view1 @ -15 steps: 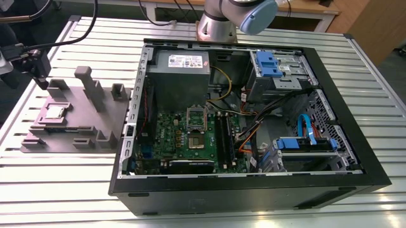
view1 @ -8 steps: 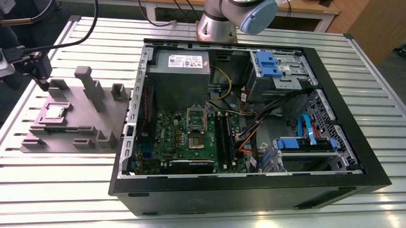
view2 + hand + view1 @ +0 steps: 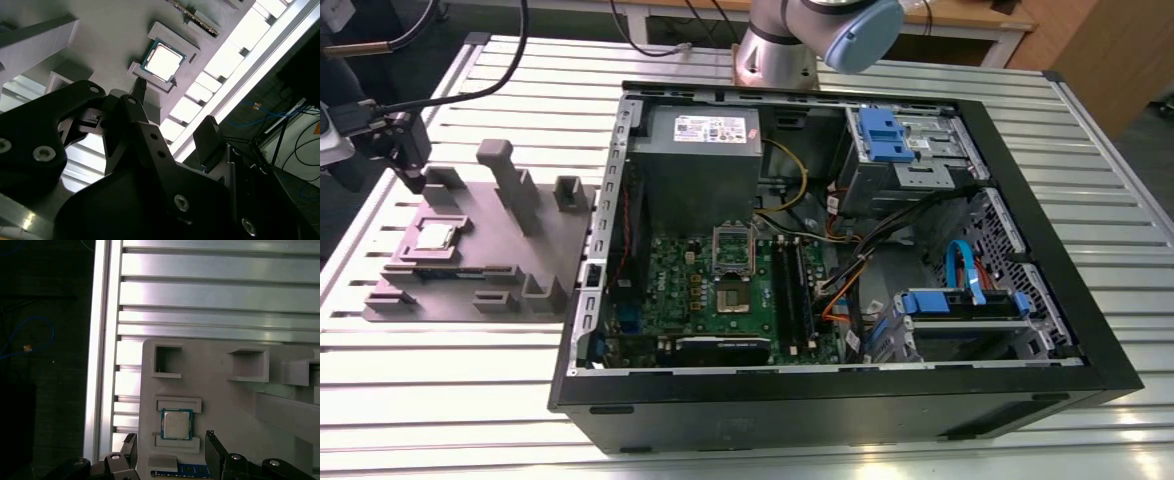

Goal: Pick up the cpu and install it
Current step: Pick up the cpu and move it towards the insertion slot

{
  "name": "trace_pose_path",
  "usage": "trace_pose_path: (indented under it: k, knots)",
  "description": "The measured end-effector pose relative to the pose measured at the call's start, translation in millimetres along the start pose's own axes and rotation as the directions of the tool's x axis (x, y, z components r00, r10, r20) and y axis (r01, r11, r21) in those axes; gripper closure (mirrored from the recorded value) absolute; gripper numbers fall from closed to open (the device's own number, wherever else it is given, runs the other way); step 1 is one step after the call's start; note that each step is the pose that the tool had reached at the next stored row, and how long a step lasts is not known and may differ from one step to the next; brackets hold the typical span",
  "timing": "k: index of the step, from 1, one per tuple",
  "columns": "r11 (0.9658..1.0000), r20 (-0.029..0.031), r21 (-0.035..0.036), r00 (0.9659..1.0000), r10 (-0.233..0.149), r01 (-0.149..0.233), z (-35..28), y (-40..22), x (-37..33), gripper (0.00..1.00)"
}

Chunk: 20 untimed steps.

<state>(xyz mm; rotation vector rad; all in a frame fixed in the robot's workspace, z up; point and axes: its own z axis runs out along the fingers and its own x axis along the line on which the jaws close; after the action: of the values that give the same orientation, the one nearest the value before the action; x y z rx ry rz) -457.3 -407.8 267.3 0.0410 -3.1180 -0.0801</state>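
Black screw-studded end effector (image 3: 170, 434) on silver-blue arm (image 3: 781, 50).

First wrist view: black metal pincer (image 3: 170, 434) cut off at frame edge, finger roots unseen. Blue-green circuit strip (image 3: 182, 471) between its fingers, half cut off. Second wrist view: pincer body hides much of grey moulded tray (image 3: 100, 40).

The arm (image 3: 817, 28) stands on its silver base (image 3: 771, 62) at the back, and its wrist (image 3: 350, 128) sits at the exterior view's left edge, where the black gripper (image 3: 411, 178) points straight down, its two fingers (image 3: 214, 450) spread apart in both wrist views, clasping nothing.
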Motion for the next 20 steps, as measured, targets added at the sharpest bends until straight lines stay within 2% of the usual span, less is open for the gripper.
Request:
trace_pose_path:
  k: [8,11,15,18,20]
  knots:
    - [1.0000,0.0000,0.0000,1.0000,0.000,0.000,0.3,0.0,0.0,0.35]
    - [1.0000,-0.0003,0.0000,1.0000,0.000,0.000,2.8,-0.5,-0.5,0.35]
    - [1.0000,-0.0008,0.0005,1.0000,0.001,-0.001,9.6,-1.0,-2.1,0.35]
    - [1.0000,-0.0010,0.0090,1.0000,0.001,-0.001,13.1,-1.2,-2.5,0.35]
    - [0.9998,-0.0012,0.0181,1.0000,0.002,-0.002,14.9,-1.3,-2.6,0.35]
